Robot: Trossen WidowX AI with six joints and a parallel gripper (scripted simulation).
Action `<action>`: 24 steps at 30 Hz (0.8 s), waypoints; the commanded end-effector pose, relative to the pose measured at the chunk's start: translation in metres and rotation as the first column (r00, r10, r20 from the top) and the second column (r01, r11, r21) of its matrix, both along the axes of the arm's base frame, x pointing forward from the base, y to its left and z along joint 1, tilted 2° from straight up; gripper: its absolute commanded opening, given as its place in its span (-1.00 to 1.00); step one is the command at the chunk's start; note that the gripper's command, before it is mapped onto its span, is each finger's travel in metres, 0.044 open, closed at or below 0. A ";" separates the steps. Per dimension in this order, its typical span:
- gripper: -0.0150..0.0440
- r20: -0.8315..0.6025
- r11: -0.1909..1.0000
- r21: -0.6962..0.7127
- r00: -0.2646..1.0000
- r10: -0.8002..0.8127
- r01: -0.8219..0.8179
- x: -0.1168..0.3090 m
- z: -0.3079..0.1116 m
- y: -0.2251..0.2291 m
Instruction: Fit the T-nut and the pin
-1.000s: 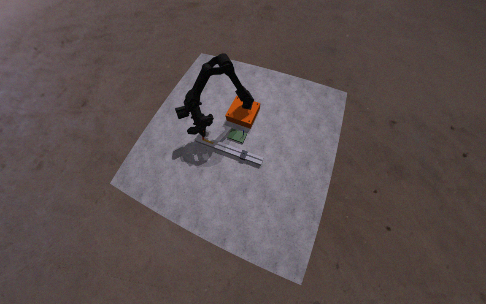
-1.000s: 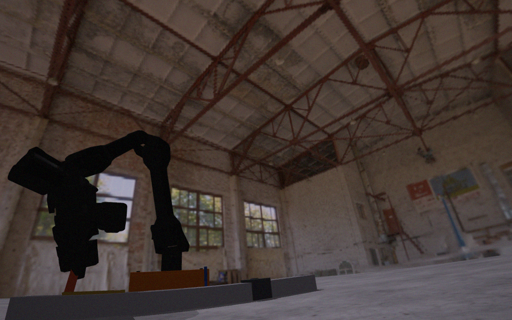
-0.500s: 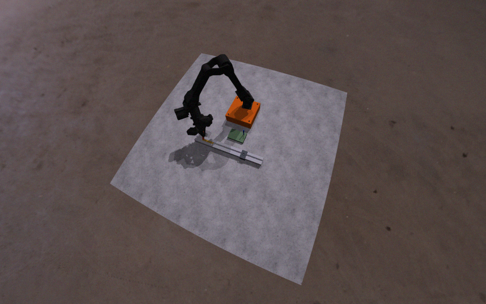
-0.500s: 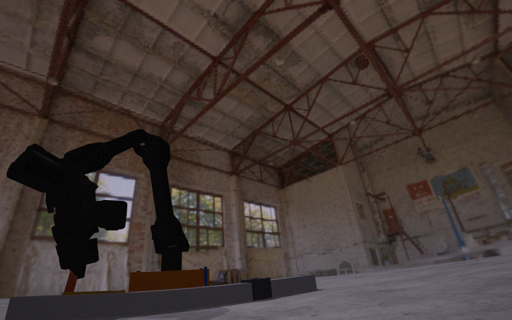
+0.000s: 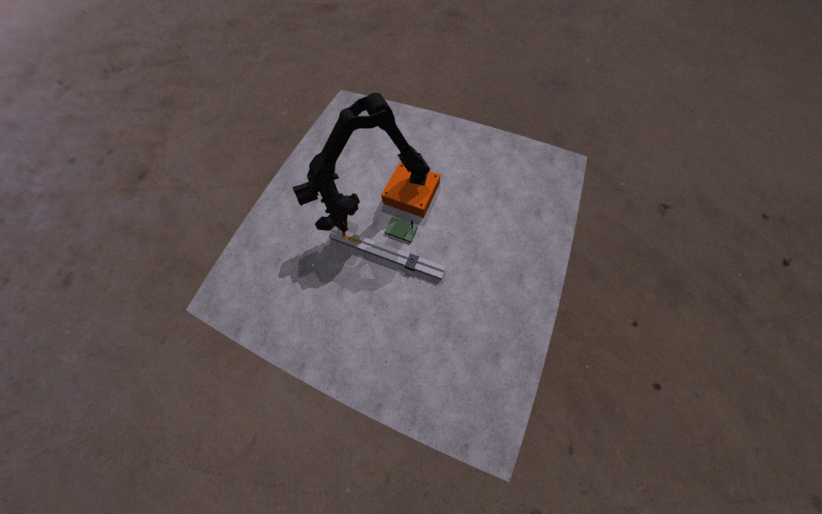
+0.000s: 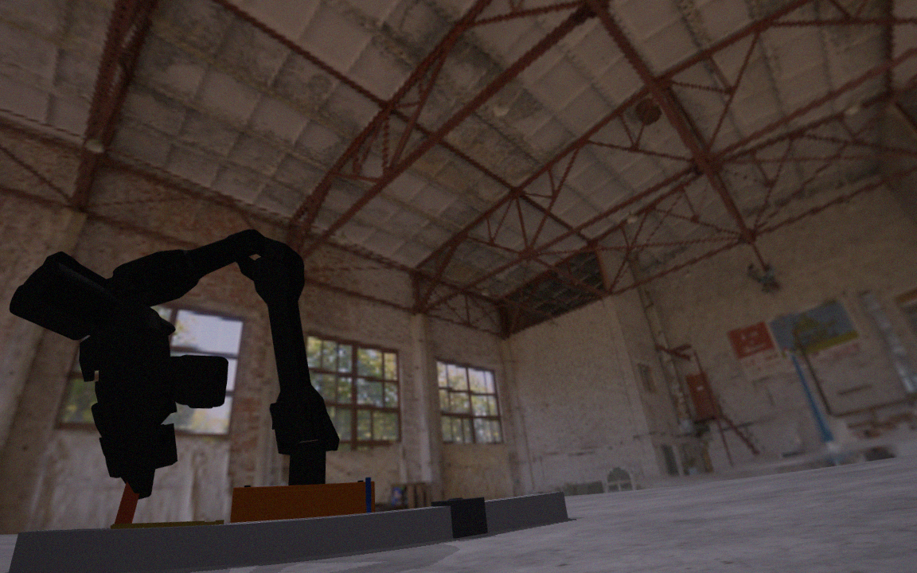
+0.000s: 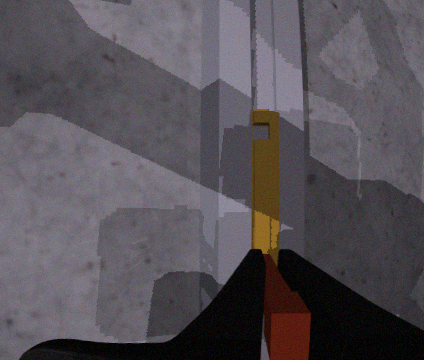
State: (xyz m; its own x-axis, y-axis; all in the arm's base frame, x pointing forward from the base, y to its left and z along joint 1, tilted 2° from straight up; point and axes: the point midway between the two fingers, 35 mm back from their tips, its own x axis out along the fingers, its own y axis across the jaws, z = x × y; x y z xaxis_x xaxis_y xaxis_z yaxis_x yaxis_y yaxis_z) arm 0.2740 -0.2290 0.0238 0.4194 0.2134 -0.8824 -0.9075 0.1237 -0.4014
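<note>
Mottled pale grey table point(image 5: 465, 358). Toward its top-left corner, a black arm point(image 5: 337, 137) point(image 6: 283, 341) on a plain orange base point(image 5: 392, 198) point(image 6: 269, 503). Silvery-grey rail point(image 5: 427, 271) point(image 6: 348, 535) point(image 7: 292, 200), dark grey bracket point(image 5: 412, 261) point(image 6: 469, 517), brass-yellow nut point(image 5: 352, 238) point(image 6: 169, 524) point(image 7: 265, 175), red-orange handle point(image 5: 344, 230) point(image 6: 126, 504) point(image 7: 290, 335), muted green tray point(image 5: 396, 229), deep blue pin point(image 5: 411, 223) point(image 6: 368, 495).

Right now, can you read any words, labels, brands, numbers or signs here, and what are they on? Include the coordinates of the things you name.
No text can be read.
The red rectangular poster point(image 6: 753, 341) on the far wall: any lettering is too blurred to read.
The blue and yellow poster point(image 6: 814, 327) beside it: likewise too blurred.
The jointed black robot arm point(image 5: 337, 137) point(image 6: 287, 341): no readable marking.
</note>
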 end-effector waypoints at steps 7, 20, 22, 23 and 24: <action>-1.00 -0.033 1.000 0.006 0.999 -0.004 0.004 0.001 -0.001 0.000; -1.00 -0.065 1.000 0.011 0.998 -0.004 0.005 0.003 0.000 0.000; -1.00 -0.069 1.000 0.012 0.998 -0.004 0.005 0.003 0.000 0.000; -1.00 -0.072 1.000 0.012 0.997 -0.004 0.005 0.003 0.000 0.000; -1.00 -0.074 1.000 0.012 0.997 -0.004 0.005 0.003 0.000 0.000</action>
